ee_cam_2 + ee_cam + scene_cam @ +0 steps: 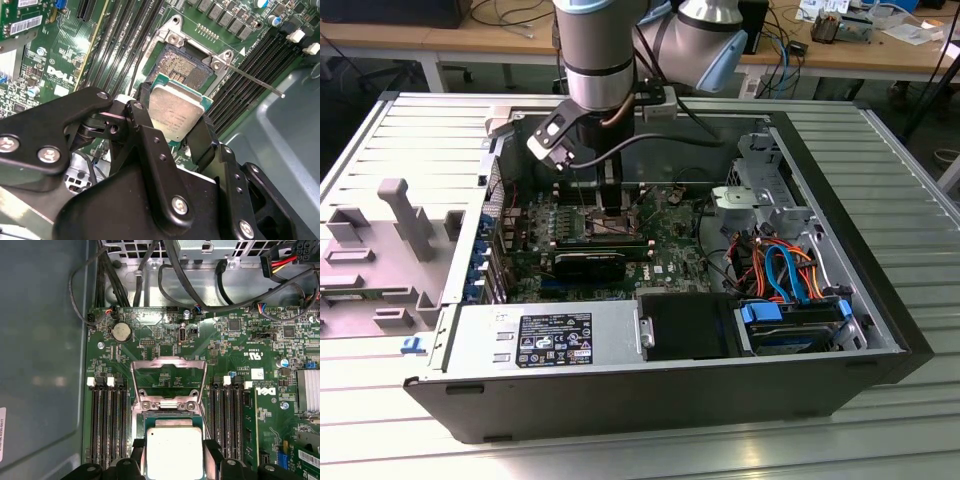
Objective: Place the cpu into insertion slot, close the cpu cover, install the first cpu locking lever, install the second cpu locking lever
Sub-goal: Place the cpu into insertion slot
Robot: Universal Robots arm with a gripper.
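Observation:
My gripper point(176, 120) is shut on the cpu point(177, 111), a flat square chip with a dull silver top, pinched by its edges between two black fingers point(142, 117). In the second wrist view the cpu hangs just beside and above the insertion slot point(182, 67), whose dark recess lies uncovered on the green board. The first wrist view has the cpu point(174, 452) in front of the cpu cover point(169, 371), a silver frame standing swung open. A thin locking lever point(252, 80) sticks out sideways, unlatched. In the exterior view the gripper point(605, 200) reaches down into the open computer case.
Long black memory slots point(105, 425) flank the socket on both sides. Cables point(150, 275) run along the case wall behind the board. A drive bay with orange and blue cables point(785, 275) and a power supply point(550, 335) fill the case's near side. A grey fixture point(405, 215) stands outside.

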